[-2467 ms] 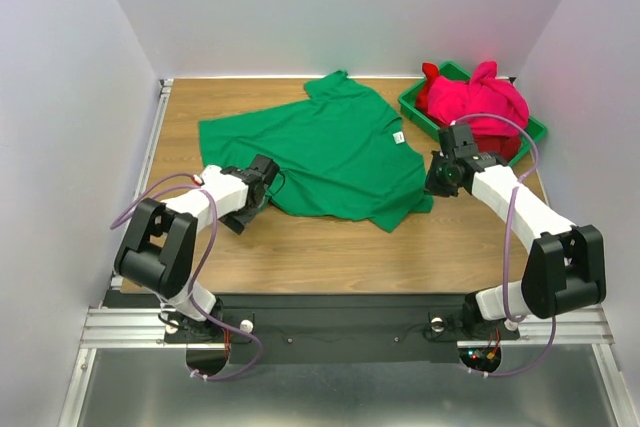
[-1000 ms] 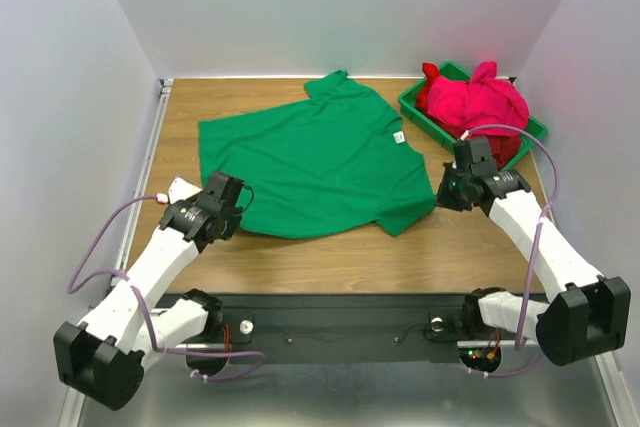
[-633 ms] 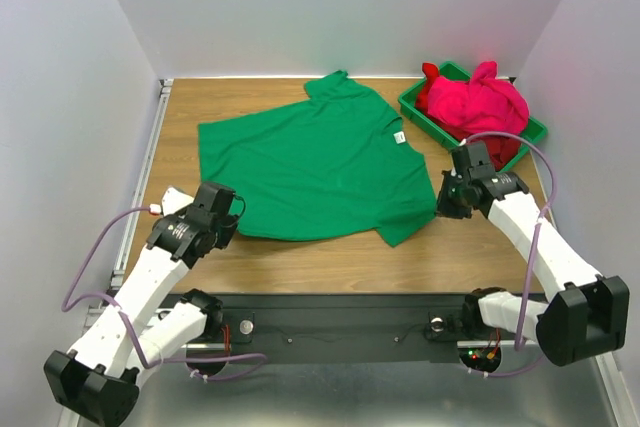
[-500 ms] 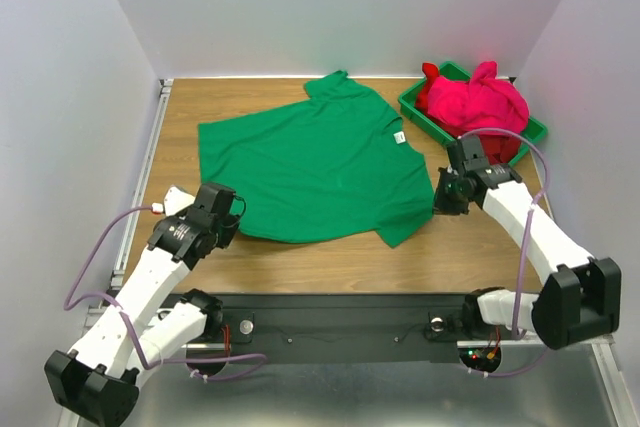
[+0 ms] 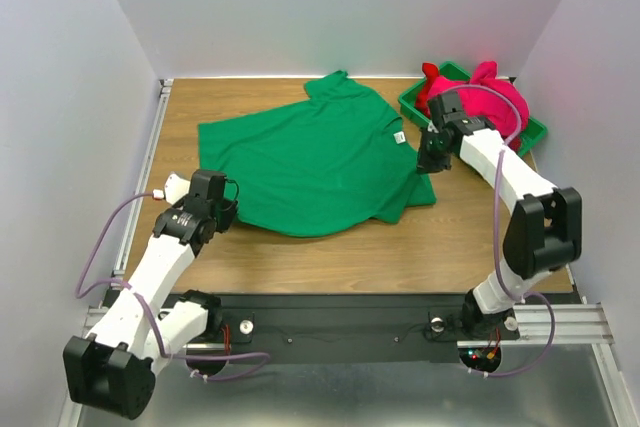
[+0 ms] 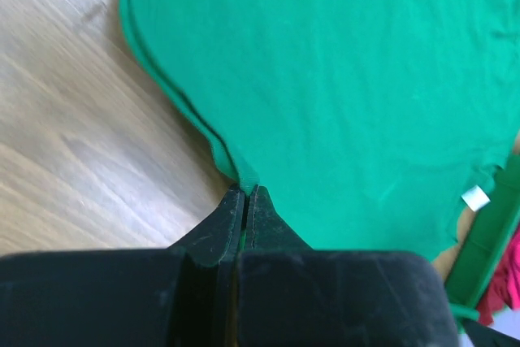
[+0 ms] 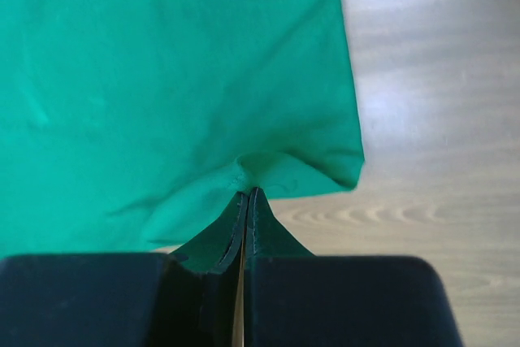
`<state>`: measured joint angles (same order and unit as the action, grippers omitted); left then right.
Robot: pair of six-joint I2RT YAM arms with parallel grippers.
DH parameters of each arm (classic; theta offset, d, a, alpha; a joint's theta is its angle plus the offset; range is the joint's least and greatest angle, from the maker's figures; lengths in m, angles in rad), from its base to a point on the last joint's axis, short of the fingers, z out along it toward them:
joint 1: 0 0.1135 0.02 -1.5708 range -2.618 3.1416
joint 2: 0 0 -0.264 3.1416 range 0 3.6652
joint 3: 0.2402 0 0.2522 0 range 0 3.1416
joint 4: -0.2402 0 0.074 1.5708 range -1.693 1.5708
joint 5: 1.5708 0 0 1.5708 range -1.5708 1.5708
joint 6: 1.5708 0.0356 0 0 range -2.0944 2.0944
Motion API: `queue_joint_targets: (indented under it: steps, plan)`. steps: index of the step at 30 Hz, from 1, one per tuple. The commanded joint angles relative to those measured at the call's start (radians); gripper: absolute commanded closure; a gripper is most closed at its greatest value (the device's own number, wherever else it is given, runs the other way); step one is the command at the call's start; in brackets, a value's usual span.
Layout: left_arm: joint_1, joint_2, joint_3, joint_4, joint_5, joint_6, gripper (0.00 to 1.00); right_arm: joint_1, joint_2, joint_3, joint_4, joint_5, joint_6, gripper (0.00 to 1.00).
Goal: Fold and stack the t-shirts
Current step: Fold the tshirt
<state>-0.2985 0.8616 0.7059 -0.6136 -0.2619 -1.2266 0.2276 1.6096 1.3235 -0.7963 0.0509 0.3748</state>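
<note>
Spread flat on the table [image 5: 330,257], green t-shirt [image 5: 310,162], long axis 9 to 3 o'clock, collar at 3. Clamped at its 8 o'clock hem corner by left gripper [image 6: 244,193], at its 3 o'clock shoulder by right gripper [image 7: 246,195].

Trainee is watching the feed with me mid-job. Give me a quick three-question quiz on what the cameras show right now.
1. True or false: the left gripper is shut on the edge of the green t-shirt.
2. Where is the pink t-shirt? A: in the green bin. B: under the spread shirt. C: folded flat on the wood.
3. Fill in: the right gripper pinches the ___ t-shirt.

Key: 1 true; 2 A; 3 green.
</note>
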Motion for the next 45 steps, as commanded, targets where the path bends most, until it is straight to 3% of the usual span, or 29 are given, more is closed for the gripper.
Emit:
queue_joint_targets:
  steps: [1,17,30,45]
  plan:
    - [0.07,0.036,-0.014,0.098,0.038,0.11,1.0,-0.007,0.079,0.104,0.032,-0.028,-0.056,0.99]
    - [0.266,0.148,-0.02,0.189,0.112,0.265,1.0,-0.005,0.36,0.414,0.034,-0.077,-0.097,1.0]
    - [0.337,0.307,0.049,0.233,0.139,0.334,1.0,-0.007,0.486,0.601,0.031,-0.108,-0.086,1.0]
    - [0.398,0.339,0.064,0.25,0.147,0.378,1.0,0.01,0.593,0.752,0.019,-0.137,-0.08,1.0]
